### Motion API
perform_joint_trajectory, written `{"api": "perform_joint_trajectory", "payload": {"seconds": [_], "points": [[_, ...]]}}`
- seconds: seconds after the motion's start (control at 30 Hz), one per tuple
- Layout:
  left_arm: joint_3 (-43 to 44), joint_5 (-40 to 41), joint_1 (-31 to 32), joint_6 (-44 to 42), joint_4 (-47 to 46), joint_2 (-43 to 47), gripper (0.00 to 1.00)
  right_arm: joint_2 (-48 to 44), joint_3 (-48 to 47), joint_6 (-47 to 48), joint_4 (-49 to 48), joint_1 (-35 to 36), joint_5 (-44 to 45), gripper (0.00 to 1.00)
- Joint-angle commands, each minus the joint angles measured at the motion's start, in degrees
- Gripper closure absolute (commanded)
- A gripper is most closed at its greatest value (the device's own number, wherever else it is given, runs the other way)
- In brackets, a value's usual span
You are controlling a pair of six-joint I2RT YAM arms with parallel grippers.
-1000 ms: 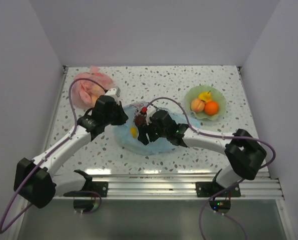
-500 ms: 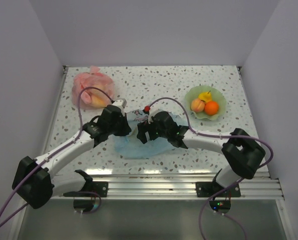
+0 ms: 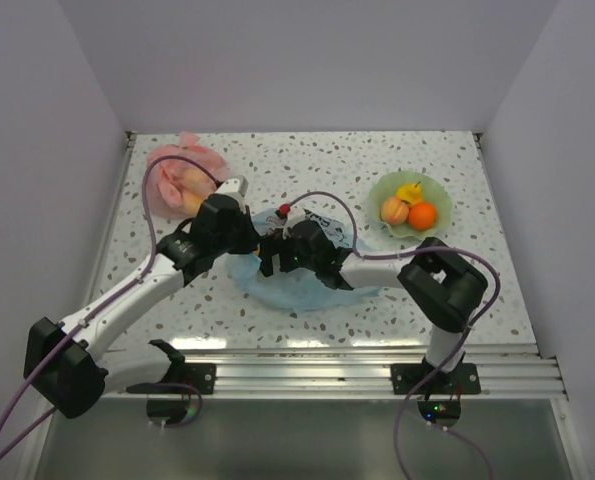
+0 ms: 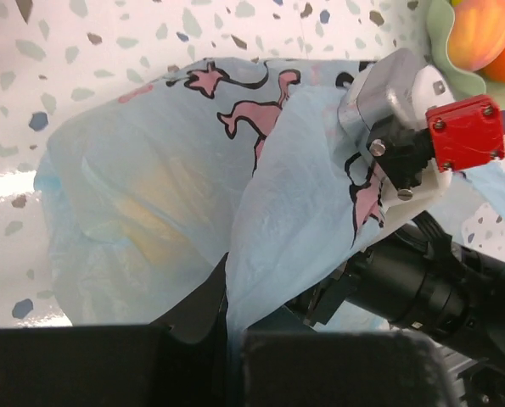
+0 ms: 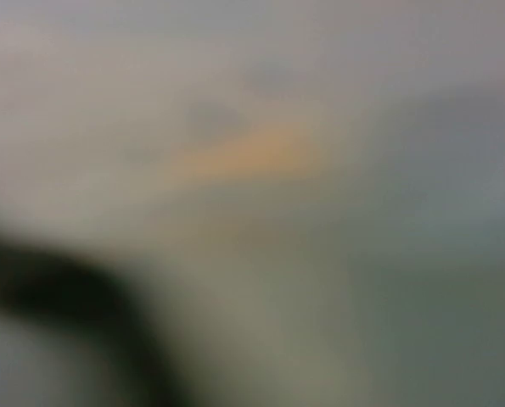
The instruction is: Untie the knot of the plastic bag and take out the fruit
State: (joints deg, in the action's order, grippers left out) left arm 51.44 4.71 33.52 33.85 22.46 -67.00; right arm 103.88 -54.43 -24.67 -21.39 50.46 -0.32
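Observation:
The light-blue plastic bag (image 3: 299, 285) lies at the table's middle; in the left wrist view its printed film (image 4: 176, 170) fills the middle of the frame. My left gripper (image 4: 227, 337) is shut on a raised fold of the bag's edge and appears in the top view (image 3: 257, 232). My right gripper (image 3: 272, 255) is pushed into the bag's mouth, its fingers open. A yellowish fruit (image 4: 150, 229) shows faintly through the film. The right wrist view is a blur with an orange-yellow smear (image 5: 252, 153). Yellow, peach (image 3: 395, 210) and orange (image 3: 423, 215) fruits lie on the green plate (image 3: 432, 190).
A pink-red bag (image 3: 175, 180) holding fruit sits at the back left, just behind my left arm. The green plate stands at the back right. White walls close in the table on three sides. The right arm's red-capped wrist (image 4: 462, 131) is close to my left gripper.
My right arm has folded in and pushed its gripper further left into the bag. My left gripper has barely moved, holding the bag's edge up.

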Motion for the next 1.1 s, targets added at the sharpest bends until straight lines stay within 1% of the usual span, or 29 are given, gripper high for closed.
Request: {"api": "perform_joint_trajectory", "payload": {"seconds": [0.0, 0.03, 0.17, 0.27, 0.43, 0.6, 0.7, 0.73, 0.8, 0.83, 0.93, 0.97, 1.07], "points": [[3.75, -0.48, -0.03, 0.34, 0.22, -0.32, 1.0, 1.24, -1.38, -8.62, -7.7, 0.08, 2.6, 0.03], [3.84, -0.84, -0.03, 0.52, 0.22, -0.23, 1.0, 1.59, -1.64, -9.86, -8.23, 0.08, 2.52, 0.01], [3.49, -2.33, 0.06, 1.4, -0.31, 0.2, 1.0, 3.08, -1.46, -15.75, -11.13, -0.01, 3.65, 0.01], [2.7, -4.09, 0.14, 2.1, -0.92, 0.03, 1.0, 4.84, -2.51, -19.53, -11.4, -0.01, 5.14, 0.01], [2.0, -4.45, 0.41, 2.89, -1.89, -0.15, 1.0, 8.0, -3.75, -21.56, -12.36, -0.01, 6.73, 0.01], [0.94, -4.45, 0.76, 3.07, -2.42, -0.15, 1.0, 10.82, -6.82, -22.0, -12.1, 0.08, 5.94, 0.02], [0.33, -4.45, 0.76, 2.98, -2.51, -0.06, 1.0, 11.96, -7.7, -22.01, -12.01, -0.01, 5.77, 0.14], [0.15, -4.27, 0.76, 2.98, -2.42, 0.12, 1.0, 11.96, -7.53, -21.92, -12.01, 0.08, 5.51, 0.24], [-0.29, -3.22, 0.76, 2.72, -2.16, 0.29, 1.0, 11.35, -6.92, -21.3, -12.19, -0.01, 5.07, 0.36], [-0.37, -2.78, 0.76, 2.63, -2.07, 0.47, 1.0, 10.83, -6.04, -21.04, -12.19, -0.01, 4.63, 0.47], [-0.99, -0.85, 0.76, 2.37, -1.54, 0.64, 1.0, 8.11, -4.11, -19.11, -11.75, 0.08, 4.18, 0.64], [-1.08, -0.15, 0.76, 2.19, -1.45, 0.56, 1.0, 7.23, -3.4, -18.15, -11.49, 0.08, 4.18, 0.74], [-1.25, 1.7, 0.67, 1.84, -1.19, 0.65, 1.0, 3.62, -0.68, -16.3, -10.26, -0.01, 3.83, 0.81]]}}
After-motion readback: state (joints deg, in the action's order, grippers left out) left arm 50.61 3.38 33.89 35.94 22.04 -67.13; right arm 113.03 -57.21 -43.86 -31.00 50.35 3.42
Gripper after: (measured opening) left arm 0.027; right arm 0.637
